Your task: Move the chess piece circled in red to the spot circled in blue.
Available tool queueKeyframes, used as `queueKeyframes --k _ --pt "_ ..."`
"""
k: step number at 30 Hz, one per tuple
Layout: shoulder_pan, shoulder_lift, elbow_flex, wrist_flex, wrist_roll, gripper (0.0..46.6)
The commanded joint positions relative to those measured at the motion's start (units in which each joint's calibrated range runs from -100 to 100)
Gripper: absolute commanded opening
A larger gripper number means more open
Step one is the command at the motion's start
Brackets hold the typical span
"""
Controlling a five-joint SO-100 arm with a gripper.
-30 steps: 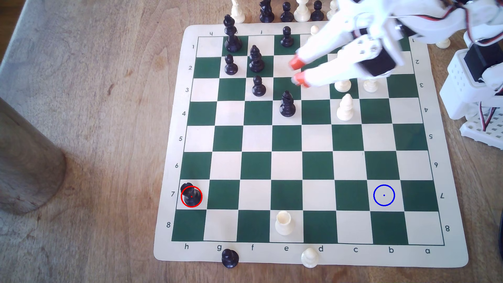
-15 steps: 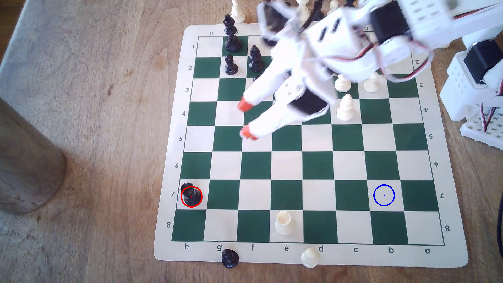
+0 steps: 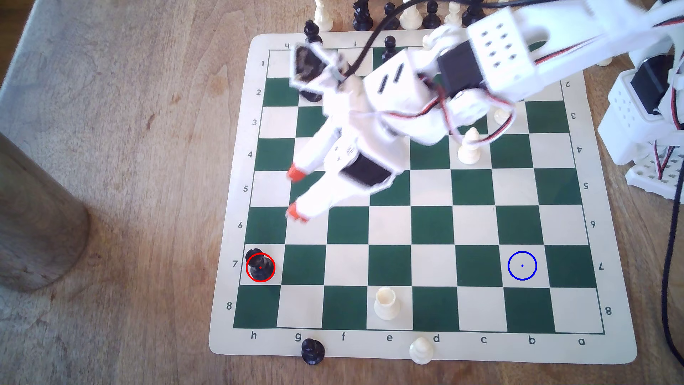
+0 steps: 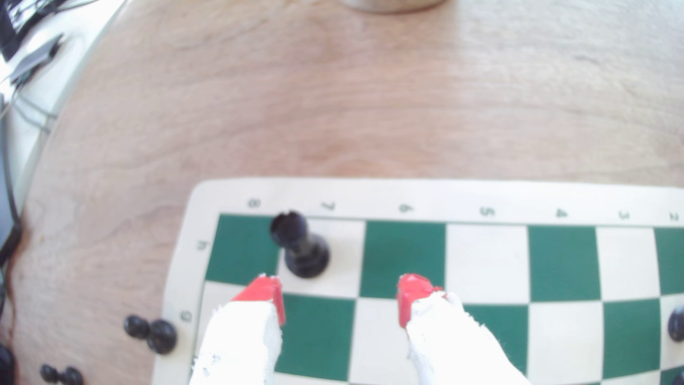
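A wooden table is covered toward the exterior view's right by a cream and green chess mat. At the frame's left edge a brown cylindrical object is seen standing on the wood. Spare black and white pieces are lined up on the wood along the top edge.

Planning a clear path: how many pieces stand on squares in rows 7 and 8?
2: the chess piece on h7, ringed red, at the exterior view's left, and a white rook on e8. Nothing hides those rows.
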Motion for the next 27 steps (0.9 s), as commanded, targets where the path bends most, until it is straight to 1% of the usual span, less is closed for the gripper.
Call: queueKeyframes --k 1,22,27 --pt "-1.4 2.7 -10.5 -0.4 -0.2 16.4" --pt "-2.9 17.5 -20.7 -0.5 -0.6 16.3" --pt "-2.6 20.6 -25.1 -0.2 -0.5 16.2"
